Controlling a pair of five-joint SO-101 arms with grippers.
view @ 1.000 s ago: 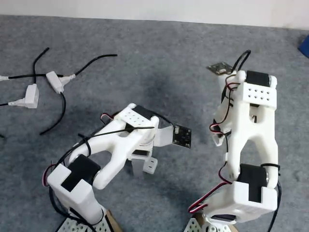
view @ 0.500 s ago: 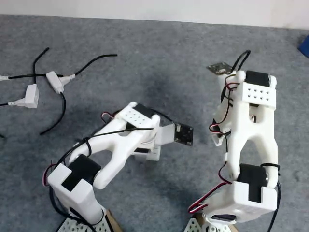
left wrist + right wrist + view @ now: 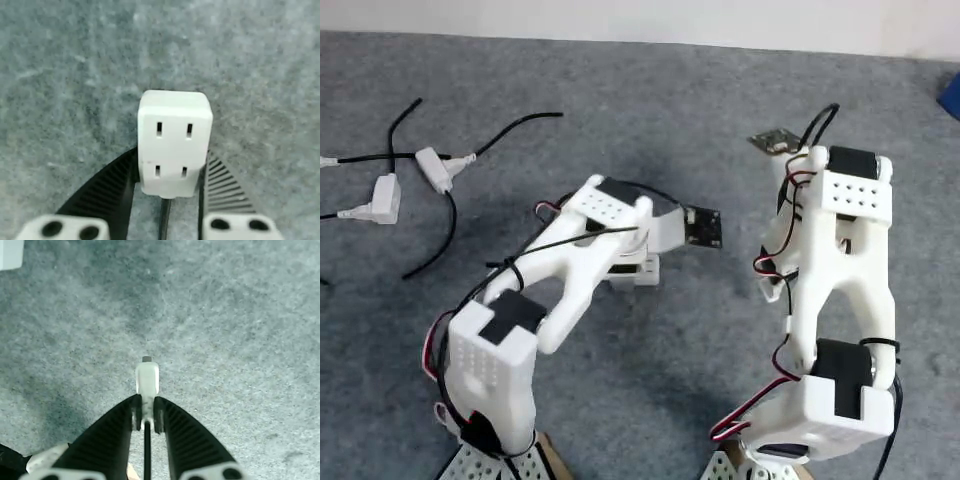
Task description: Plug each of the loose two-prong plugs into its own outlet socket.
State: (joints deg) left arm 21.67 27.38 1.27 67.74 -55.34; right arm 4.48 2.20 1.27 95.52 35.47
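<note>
So the grey felt-like surface (image 3: 650, 120) takes up most of the high view, with both white arms on the near side. The left arm (image 3: 560, 280) is bent in toward the middle, and the right arm (image 3: 840, 270) is stretched out along the right.

The left end effector (image 3: 170, 157) is clamped on a white outlet block (image 3: 173, 130), with its two pairs of slots facing the wrist camera, just over the surface. The right end effector (image 3: 146, 407) is pinched tight on a slim white plug (image 3: 147, 379), whose tip points away from the wrist.

Two more white plug pieces (image 3: 385, 198) (image 3: 433, 170) lie on black cords (image 3: 450, 225) at the far left, well apart from both arms.
</note>
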